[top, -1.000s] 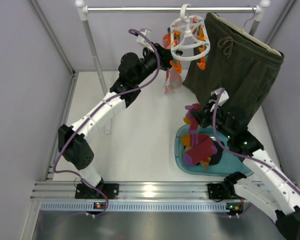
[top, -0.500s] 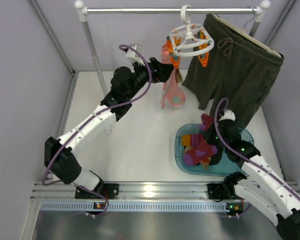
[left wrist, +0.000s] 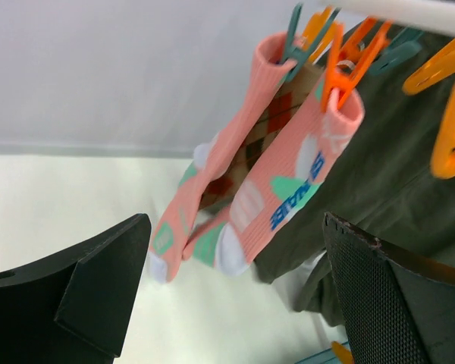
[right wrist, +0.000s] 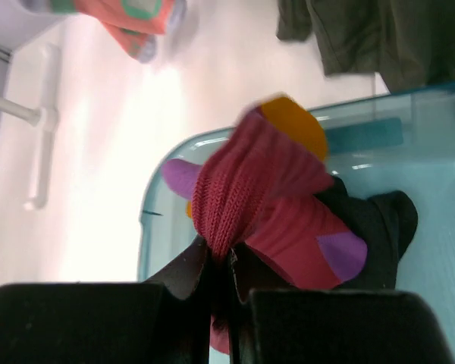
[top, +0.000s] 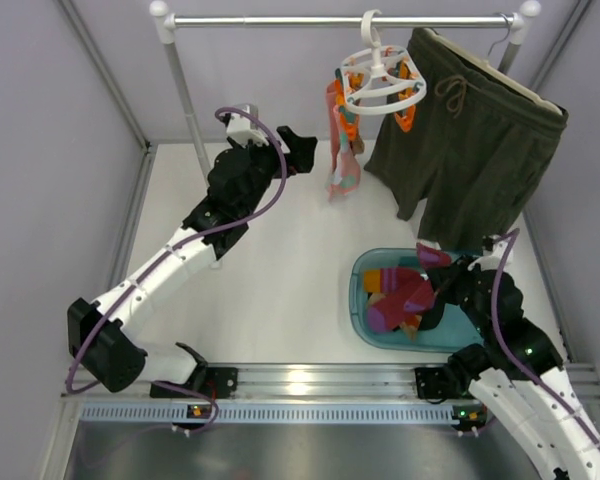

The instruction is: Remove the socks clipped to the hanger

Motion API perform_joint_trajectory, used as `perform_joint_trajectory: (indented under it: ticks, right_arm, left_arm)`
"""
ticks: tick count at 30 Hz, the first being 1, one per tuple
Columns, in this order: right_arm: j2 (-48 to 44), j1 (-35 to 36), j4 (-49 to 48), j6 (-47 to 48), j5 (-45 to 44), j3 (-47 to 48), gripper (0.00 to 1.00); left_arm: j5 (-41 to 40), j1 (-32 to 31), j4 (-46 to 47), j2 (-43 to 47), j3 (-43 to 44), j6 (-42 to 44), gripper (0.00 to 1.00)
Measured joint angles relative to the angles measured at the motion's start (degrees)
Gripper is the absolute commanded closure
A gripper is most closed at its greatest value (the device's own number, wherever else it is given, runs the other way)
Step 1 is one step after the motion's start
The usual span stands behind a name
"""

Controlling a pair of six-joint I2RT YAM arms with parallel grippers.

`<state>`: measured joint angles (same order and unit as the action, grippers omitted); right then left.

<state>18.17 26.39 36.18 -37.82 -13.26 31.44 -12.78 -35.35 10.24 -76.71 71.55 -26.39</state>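
Note:
The white hanger (top: 380,85) hangs by its hook from the rail. Two pink-teal socks (top: 342,150) dangle from it, one on a teal clip (left wrist: 292,45) and one on an orange clip (left wrist: 341,72). A brown argyle sock (left wrist: 282,114) shows between them. My left gripper (top: 302,152) is open just left of these socks and holds nothing (left wrist: 235,296). My right gripper (top: 442,268) is shut on a magenta sock (right wrist: 243,189) above the teal basin (top: 358,290). More socks lie in the basin, among them a black one (right wrist: 379,220).
Dark olive shorts (top: 480,140) hang on the rail (top: 280,18) right of the hanger, close behind the clipped socks. The rail's white left post (top: 185,90) stands near my left arm. Grey walls close in both sides.
My left gripper has opened and drawn back to the left; the pink-teal socks have swung back to hang straight. My right arm has carried the magenta sock right and down over the basin.

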Motion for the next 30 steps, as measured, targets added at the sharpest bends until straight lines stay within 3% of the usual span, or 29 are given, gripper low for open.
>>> perform_joint_trajectory:
  ticks: [2, 3, 5, 7, 8, 9, 10, 11, 19, 24, 28, 30]
  right_arm:
    - [-0.22, 0.00, 1.40, 0.33, 0.94, 2.67, 0.96]
    - [0.11, 0.00, 1.99, 0.31, 1.33, 3.58, 0.86]
    - [0.98, 0.00, 3.02, 0.35, 1.86, 4.28, 0.84]
    - [1.70, 0.02, 4.35, 0.24, 2.43, 4.24, 0.69]
    - [1.88, 0.02, 5.14, 0.20, 2.80, 4.22, 0.50]
    - [1.81, 0.02, 5.79, -0.26, 3.06, 4.22, 0.20]
    - [1.62, 0.02, 6.25, -0.44, 3.21, 4.22, 0.04]
    - [1.29, 0.02, 6.71, -0.22, 3.37, 4.22, 0.01]
    - [4.02, 0.02, 6.73, 4.24, 6.75, 7.15, 0.01]
    - [12.17, 0.07, -11.63, 7.63, 19.21, 5.62, 0.01]
    - [27.63, 0.70, -30.34, 10.27, 24.02, 6.60, 0.02]
    - [36.41, 2.40, -37.35, 12.72, 22.95, 8.83, 0.12]
  left_arm:
    - [-0.76, 0.00, -1.38, 0.00, -0.50, 0.02, 0.02]
    - [-1.18, 0.00, -2.01, 0.00, -0.57, 0.04, 0.02]
    - [-1.79, 0.00, -2.56, 0.04, -0.59, 0.04, 0.02]
    - [-2.16, 0.00, -2.91, 0.20, -0.59, 0.15, 0.02]
    - [-2.23, 0.00, -3.10, 0.31, -0.59, 0.24, 0.02]
    - [-2.36, 0.00, -3.41, 0.44, -0.59, 0.46, 0.02]
    - [-2.43, 0.00, -3.58, 0.59, -0.57, 0.66, 0.02]
    - [-2.58, 0.00, -3.91, 0.70, -0.52, 0.90, 0.02]
    - [-2.75, 0.00, -5.95, 1.66, -0.50, 2.60, 0.02]
    - [-2.08, 0.02, -8.26, 2.34, 0.02, 3.17, 0.02]
    - [-1.62, 0.04, -10.58, 4.31, 0.02, 2.99, 0.02]
    - [-1.49, 0.04, -11.61, 5.79, 0.00, 2.97, 0.02]
